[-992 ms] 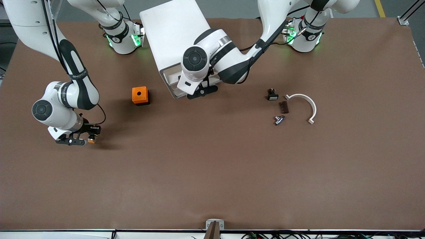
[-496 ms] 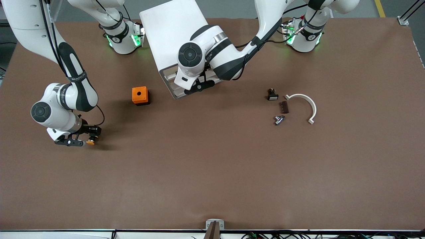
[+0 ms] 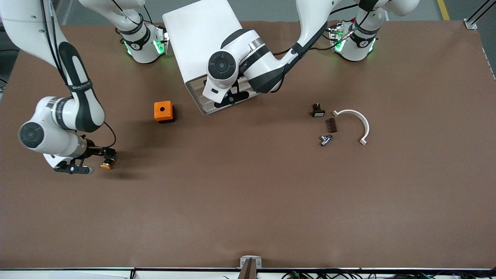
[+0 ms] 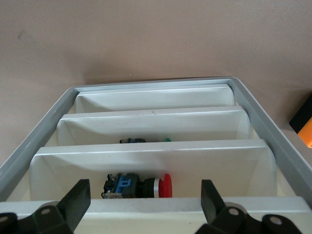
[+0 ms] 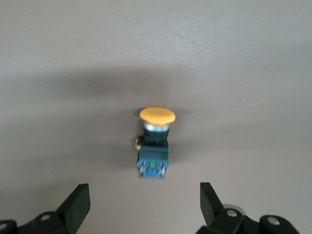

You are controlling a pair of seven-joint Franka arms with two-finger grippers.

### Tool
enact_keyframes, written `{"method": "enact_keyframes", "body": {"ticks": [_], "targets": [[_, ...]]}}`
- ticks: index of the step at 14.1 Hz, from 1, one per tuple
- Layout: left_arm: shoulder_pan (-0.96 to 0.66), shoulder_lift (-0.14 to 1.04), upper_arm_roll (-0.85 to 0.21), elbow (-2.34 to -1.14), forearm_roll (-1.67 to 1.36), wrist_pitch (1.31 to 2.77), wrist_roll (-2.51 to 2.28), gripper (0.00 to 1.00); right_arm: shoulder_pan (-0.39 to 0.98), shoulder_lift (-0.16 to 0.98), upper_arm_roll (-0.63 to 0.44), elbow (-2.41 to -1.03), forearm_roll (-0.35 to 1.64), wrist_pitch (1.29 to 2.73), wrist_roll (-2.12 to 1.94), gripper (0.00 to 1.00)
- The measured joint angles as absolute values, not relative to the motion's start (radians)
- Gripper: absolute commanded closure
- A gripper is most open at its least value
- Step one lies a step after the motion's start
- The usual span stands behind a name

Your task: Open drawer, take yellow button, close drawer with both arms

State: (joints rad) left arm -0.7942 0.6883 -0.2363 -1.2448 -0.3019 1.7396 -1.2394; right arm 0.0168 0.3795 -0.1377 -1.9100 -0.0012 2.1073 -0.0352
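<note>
The main risk now sits with the left end effector (image 3: pixel 229 97), fingers apart and holding nothing, right at the front of the drawer (image 4: pixel 151 158) in the white cabinet (image 3: pixel 201 35): a push landing off-centre could skew the drawer so it jams, or shove the whole cabinet along the bench (image 3: pixel 248 193) (nothing visibly anchors it). The button (image 5: pixel 155 144) lies on the bench just ahead of the right end effector (image 5: pixel 141 204), whose fingers are spread and empty. It is tiny: round orange-yellow cap, black body, blue-green rear, so it may roll if brushed.
</note>
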Motion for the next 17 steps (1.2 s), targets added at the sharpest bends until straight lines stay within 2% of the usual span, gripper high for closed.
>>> {"method": "enact_keyframes", "body": {"ticks": [4,8,12,13,17], "targets": [[-0.781,0.686,-0.234,-1.238,-0.307,1.741,-1.239,0.0,0.047,0.31,-0.125,-1.649,-0.001,1.714,-0.034,0.0],[-0.681,0.656,-0.233,-1.212,-0.307,1.743,-1.206,0.0,0.05,0.307,-0.127,-1.433,-0.001,1.483,-0.034,0.0],[-0.541,0.543,-0.229,-1.197,-0.307,1.732,-1.04,0.0,0.045,0.309,-0.129,-1.326,-0.001,1.421,-0.034,0.0],[-0.483,0.488,-0.228,-1.199,-0.268,1.675,-0.984,0.0,0.044,0.311,-0.129,-1.31,-0.001,1.42,-0.034,0.0],[-0.423,0.437,-0.229,-1.21,-0.099,1.542,-0.888,0.0,0.049,0.316,-0.126,-1.288,0.003,1.403,-0.031,0.0]]}}
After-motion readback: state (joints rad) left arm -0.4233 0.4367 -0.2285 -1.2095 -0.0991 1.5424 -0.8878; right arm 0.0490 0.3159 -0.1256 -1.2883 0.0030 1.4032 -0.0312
